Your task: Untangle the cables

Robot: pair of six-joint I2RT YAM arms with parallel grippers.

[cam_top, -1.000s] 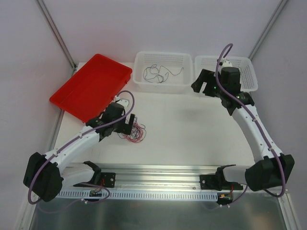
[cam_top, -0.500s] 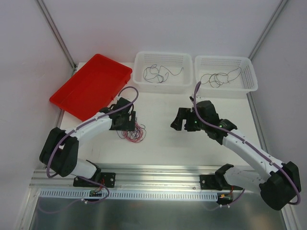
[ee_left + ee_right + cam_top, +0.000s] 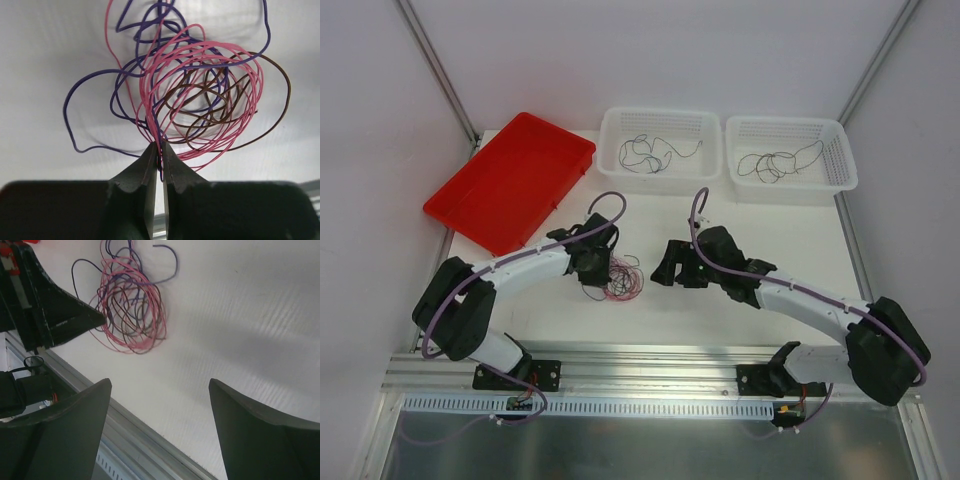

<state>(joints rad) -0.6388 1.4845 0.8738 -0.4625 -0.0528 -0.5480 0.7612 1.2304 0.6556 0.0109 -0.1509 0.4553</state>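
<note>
Untangling pink, purple, brown cables (image 3: 197, 95)

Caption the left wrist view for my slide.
Left tool shut on strands at the near edge of the tangled pink, purple and brown cables.

My left arm (image 3: 525, 268) and right arm (image 3: 800, 298) are white shells with black joint housings, each with a thick lilac cable (image 3: 606, 194) along it. The left hand (image 3: 157, 150) has two dark wedge-shaped fingers (image 3: 132, 190); the right hand (image 3: 159, 385) shows broader charcoal ones.
</note>
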